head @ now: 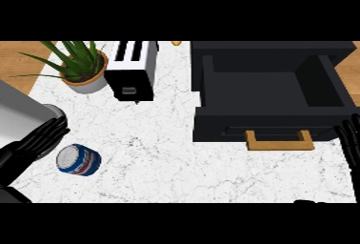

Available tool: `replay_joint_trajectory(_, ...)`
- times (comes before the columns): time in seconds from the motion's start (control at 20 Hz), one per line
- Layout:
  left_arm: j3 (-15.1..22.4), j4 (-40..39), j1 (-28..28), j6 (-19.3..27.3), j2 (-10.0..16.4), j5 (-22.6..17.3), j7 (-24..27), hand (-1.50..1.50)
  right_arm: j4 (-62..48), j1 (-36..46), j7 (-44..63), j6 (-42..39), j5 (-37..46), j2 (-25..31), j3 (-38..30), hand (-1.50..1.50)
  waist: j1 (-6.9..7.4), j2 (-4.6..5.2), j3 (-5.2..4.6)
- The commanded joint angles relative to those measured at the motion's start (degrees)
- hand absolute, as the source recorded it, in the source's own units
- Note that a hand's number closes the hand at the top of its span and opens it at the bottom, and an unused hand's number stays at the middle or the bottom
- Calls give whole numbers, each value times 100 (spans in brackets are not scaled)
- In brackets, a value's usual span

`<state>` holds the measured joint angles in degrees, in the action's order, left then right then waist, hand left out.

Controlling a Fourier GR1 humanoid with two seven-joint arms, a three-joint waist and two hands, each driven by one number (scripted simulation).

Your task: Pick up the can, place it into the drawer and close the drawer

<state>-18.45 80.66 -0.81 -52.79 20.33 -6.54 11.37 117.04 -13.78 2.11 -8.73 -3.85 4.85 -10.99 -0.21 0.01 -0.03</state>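
Nothing is done yet; the can lies just below the fingertips of the left hand, ungrasped; those fingers are straight, apart; the drawer stands open beside the straight fingers of the right hand.

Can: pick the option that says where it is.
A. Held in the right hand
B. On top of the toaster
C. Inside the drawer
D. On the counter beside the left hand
D: the can lies on the counter next to the left hand, far from the open drawer.
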Motion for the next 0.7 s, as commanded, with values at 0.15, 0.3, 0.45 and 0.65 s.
replay_joint_trajectory(0.15, -45, -1413, -342, -179, 416, 983, 1667, -150, -191, 137, -16, -127, -54, 72, -171, -150, -18, 9, -4)
replay_joint_trajectory(0.3, 297, -1533, -332, 189, 287, 1328, 1954, -150, -270, 262, -159, -34, 97, -73, -49, -150, -6, 5, -2)
replay_joint_trajectory(0.45, 446, -2049, -416, 287, 435, 1486, 2424, -150, -256, 210, -39, -182, -183, 127, -346, -150, -28, 10, -4)
replay_joint_trajectory(0.65, 520, -2581, -620, 335, 768, 1505, 2833, -150, -20, 69, -41, -36, 197, -183, 105, -150, -40, 10, -6)
